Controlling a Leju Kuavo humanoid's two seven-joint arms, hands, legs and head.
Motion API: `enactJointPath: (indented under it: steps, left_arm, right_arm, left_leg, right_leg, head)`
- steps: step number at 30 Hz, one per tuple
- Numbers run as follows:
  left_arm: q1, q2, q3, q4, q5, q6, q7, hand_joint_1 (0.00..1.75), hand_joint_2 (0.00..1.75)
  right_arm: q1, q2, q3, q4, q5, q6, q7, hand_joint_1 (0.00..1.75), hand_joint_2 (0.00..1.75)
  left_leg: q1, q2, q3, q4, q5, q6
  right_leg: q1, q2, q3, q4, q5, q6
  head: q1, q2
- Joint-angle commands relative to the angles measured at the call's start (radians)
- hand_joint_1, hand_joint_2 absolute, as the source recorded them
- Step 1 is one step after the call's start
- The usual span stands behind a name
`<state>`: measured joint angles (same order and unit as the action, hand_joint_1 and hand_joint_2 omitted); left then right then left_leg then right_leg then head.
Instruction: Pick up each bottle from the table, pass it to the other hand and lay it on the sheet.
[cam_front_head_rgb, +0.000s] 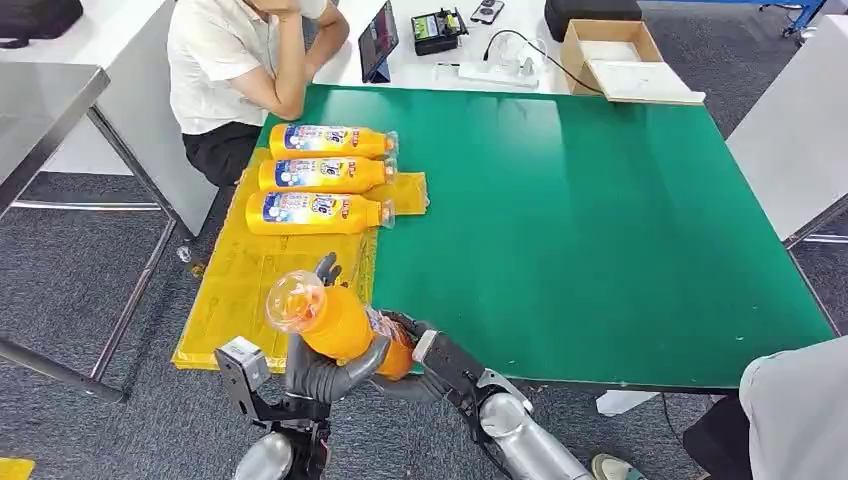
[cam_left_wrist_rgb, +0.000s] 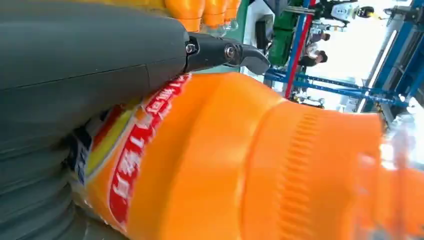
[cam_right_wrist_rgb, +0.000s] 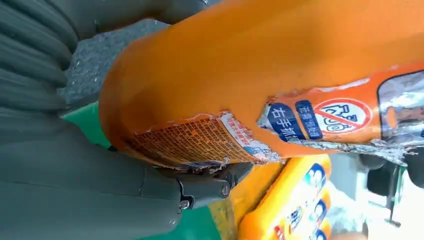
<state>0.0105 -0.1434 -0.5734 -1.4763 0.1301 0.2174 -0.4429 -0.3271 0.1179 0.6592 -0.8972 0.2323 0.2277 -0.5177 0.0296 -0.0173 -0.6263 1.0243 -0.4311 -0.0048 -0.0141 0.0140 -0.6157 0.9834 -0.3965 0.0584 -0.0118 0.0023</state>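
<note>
nearby, three bottles (cam_front_head_rgb: 318, 177) on yellow sheet (cam_front_head_rgb: 250, 290); both hands, left hand (cam_front_head_rgb: 325, 370) and right hand (cam_front_head_rgb: 415, 352), gripping orange bottle (cam_front_head_rgb: 335, 320)

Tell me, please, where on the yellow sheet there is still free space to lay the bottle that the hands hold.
The yellow sheet is bare on its near part, between the nearest lying bottle and the held bottle. The far part is crowded: three bottles lie side by side there, toward the seated person. The left hand and right hand both grip the held bottle.
</note>
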Motion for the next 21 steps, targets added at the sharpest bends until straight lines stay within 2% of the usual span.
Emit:
enactJointPath:
  steps: [1,2,3,4,8,13,14,16,21]
  left_arm:
    - [-0.052,0.025,-0.04,0.028,0.026,-0.04,0.001,0.0,1.75]
    - [-0.056,0.032,-0.049,0.029,0.033,-0.062,0.005,0.1,1.75]
    - [-0.068,0.044,-0.06,0.042,0.039,-0.099,0.016,1.68,1.75]
    - [-0.073,0.04,-0.046,0.063,0.038,-0.091,0.044,1.75,1.75]
    - [-0.085,0.043,-0.039,0.101,0.037,-0.156,0.053,1.75,1.75]
    - [-0.082,0.044,-0.042,0.106,0.016,-0.165,0.052,1.75,1.75]
    - [-0.082,0.044,-0.046,0.109,0.008,-0.167,0.056,1.75,1.75]
    - [-0.087,0.052,-0.06,0.13,-0.029,-0.192,0.081,1.75,1.75]
    - [-0.076,0.04,-0.026,0.181,-0.044,-0.211,0.083,1.75,1.75]
  right_arm:
    - [-0.046,-0.017,0.057,0.078,0.008,-0.009,0.002,1.75,1.75]
    - [-0.047,-0.015,0.056,0.082,0.007,-0.01,0.003,1.75,1.75]
    - [-0.052,-0.01,0.054,0.088,-0.003,0.004,0.005,1.75,1.75]
    - [-0.056,-0.006,0.053,0.091,-0.003,0.002,0.007,1.75,1.75]
    - [-0.06,0.001,0.04,0.075,-0.015,-0.002,0.006,1.75,1.75]
    - [-0.055,0.004,0.019,0.057,-0.044,0.013,0.005,1.75,1.75]
    - [-0.049,0.006,0.01,0.05,-0.063,0.031,0.007,1.75,1.75]
    - [-0.031,0.02,-0.034,0.038,-0.173,0.146,0.028,1.75,1.75]
    - [0.002,0.021,-0.062,-0.008,-0.211,0.127,0.049,1.75,1.75]
  left_leg:
    - [-0.001,0.001,0.005,-0.001,-0.001,0.002]
    - [-0.001,0.001,0.004,-0.001,-0.001,0.002]
    - [-0.001,0.001,0.006,-0.002,-0.001,0.002]
    - [-0.001,0.001,0.004,-0.001,-0.001,0.002]
    - [-0.001,0.001,0.004,-0.001,0.0,0.002]
    - [-0.001,0.001,0.002,-0.001,0.0,0.001]
    - [-0.001,0.002,0.004,-0.001,-0.001,0.002]
    - [-0.001,0.001,0.002,-0.001,0.0,0.001]
    - [-0.001,0.001,0.003,-0.001,-0.001,0.001]
  right_leg:
    - [0.0,-0.001,0.004,-0.001,-0.001,-0.002]
    - [0.0,-0.001,0.004,-0.001,-0.001,-0.002]
    - [0.0,-0.002,0.005,-0.001,-0.002,-0.002]
    - [0.0,-0.001,0.004,0.0,-0.001,-0.002]
    - [0.0,-0.001,0.003,-0.001,-0.001,-0.002]
    - [0.0,0.0,0.002,0.0,0.0,-0.001]
    - [0.0,-0.001,0.004,0.0,-0.001,-0.002]
    - [0.0,0.0,0.002,0.0,-0.001,-0.001]
    - [0.0,0.0,0.003,0.0,-0.001,-0.002]
  head:
    - [0.0,0.0]
    - [0.0,0.0]
    - [0.0,0.0]
    - [0.0,0.0]
    - [0.0,0.0]
    - [0.0,0.0]
    - [0.0,0.0]
    - [0.0,0.0]
    - [0.0,0.0]
